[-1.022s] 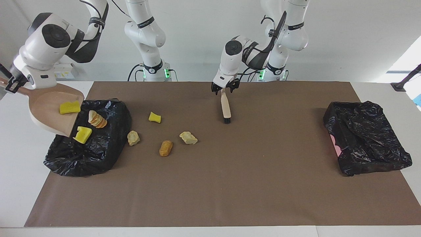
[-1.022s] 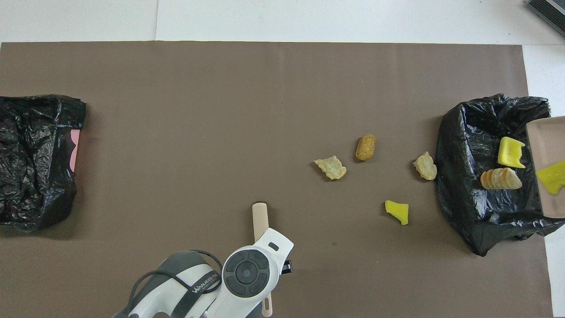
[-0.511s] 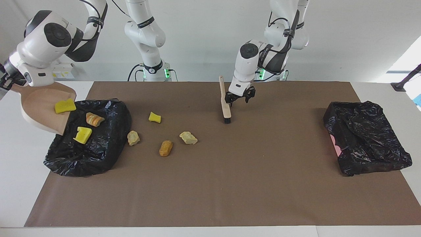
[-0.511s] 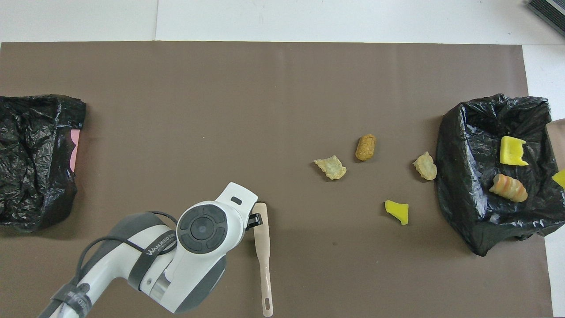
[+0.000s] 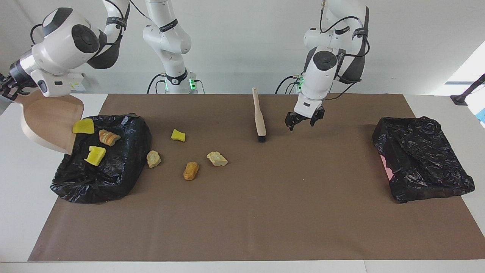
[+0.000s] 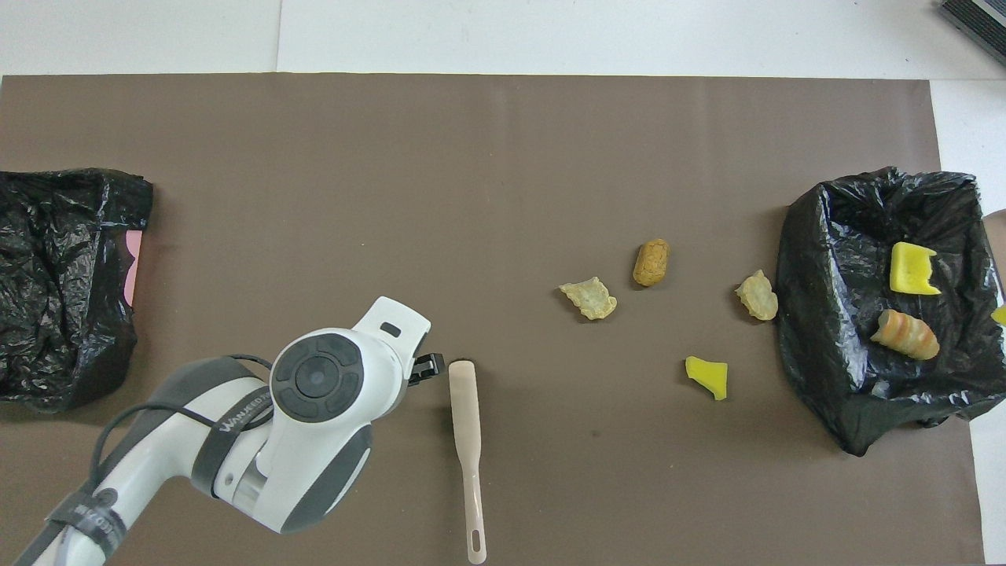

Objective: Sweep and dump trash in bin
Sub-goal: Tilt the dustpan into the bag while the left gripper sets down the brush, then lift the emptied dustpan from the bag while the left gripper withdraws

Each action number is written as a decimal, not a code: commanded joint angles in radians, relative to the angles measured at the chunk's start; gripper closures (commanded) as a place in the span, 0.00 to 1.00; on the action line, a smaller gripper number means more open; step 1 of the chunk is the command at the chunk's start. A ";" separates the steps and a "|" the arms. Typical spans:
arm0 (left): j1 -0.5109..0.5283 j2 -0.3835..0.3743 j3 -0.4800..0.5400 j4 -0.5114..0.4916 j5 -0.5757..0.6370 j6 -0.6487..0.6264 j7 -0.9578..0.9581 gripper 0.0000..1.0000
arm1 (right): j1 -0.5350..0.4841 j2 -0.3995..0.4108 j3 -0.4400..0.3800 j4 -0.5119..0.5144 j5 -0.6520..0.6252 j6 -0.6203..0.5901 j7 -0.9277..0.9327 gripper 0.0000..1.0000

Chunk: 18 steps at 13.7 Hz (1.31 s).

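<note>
dustpan tipping over the bin, four lumps left on the bench

the bench [image 5: 265,227] carries a brown mat, with a black-bagged bin [image 5: 113,182] at the right arm's end and a second black bag [image 5: 420,159] at the left arm's end. the right end effector [image 5: 5,88] is closed on the handle of the pale dustpan [image 5: 45,121], raised and tilted mouth-down over the bin's edge. to do this step well, i judge the pan should tip steeper so the yellow lump [image 5: 83,126] at its lip slides inside the bin rather than over the rim. two lumps [image 6: 912,269] lie in the bin; four more [image 5: 190,170] rest on the mat beside it. the left end effector [image 5: 302,123] hangs wide open and empty over the mat, pointing down, just beside the brush [image 5: 259,121], which lies flat, bristles away from the robots.
</note>
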 commanded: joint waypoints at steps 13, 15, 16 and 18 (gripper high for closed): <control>0.317 -0.072 -0.011 0.086 0.159 -0.117 0.355 0.00 | 0.119 -0.016 0.010 -0.033 0.648 -0.053 0.171 1.00; 0.363 -0.076 -0.011 0.139 0.159 -0.129 0.439 0.00 | 0.167 -0.001 0.010 -0.034 0.764 -0.085 0.267 1.00; 0.380 -0.077 -0.010 0.165 0.159 -0.132 0.467 0.00 | 0.195 0.009 0.010 -0.034 0.792 -0.090 0.330 1.00; 0.400 -0.080 -0.008 0.211 0.153 -0.138 0.519 0.00 | 0.273 0.035 0.010 -0.034 0.853 -0.107 0.506 1.00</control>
